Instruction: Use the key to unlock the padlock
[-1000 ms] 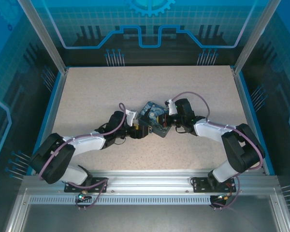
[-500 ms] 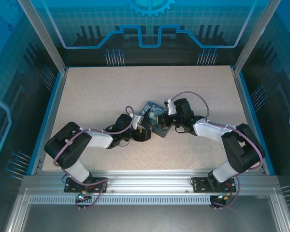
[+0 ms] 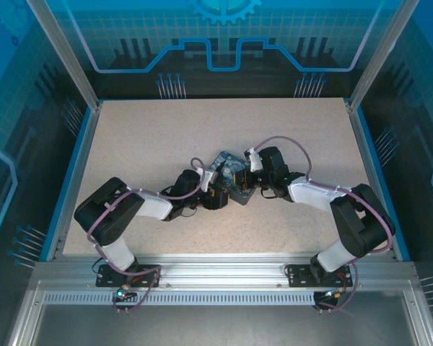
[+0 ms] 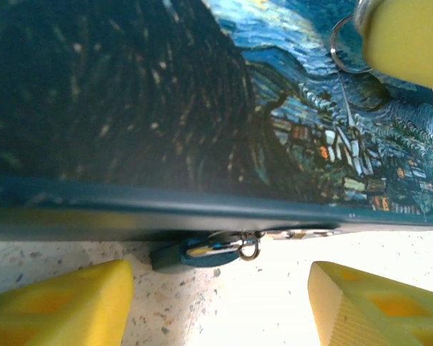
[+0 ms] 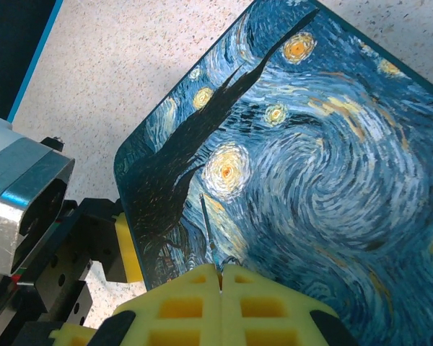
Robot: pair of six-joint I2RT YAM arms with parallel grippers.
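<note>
Starry tin [image 3: 229,173] ctr of table [image 3: 166,130]

From the left wrist, the padlock [image 4: 202,251] sits at 6 o'clock, tucked under the tin's [image 4: 202,144] edge. Most of it is hidden and the rest is a blur. The tin is blurry at 9 o'clock. The left gripper's [image 4: 220,306] fingers [image 4: 58,303] are cut off at the bottom. From the right wrist, the key [image 5: 206,227] is a thin sliver, its lower end hidden between the right gripper's [image 5: 221,277] pressed-together fingers. The tin runs off at 3 o'clock.
</note>
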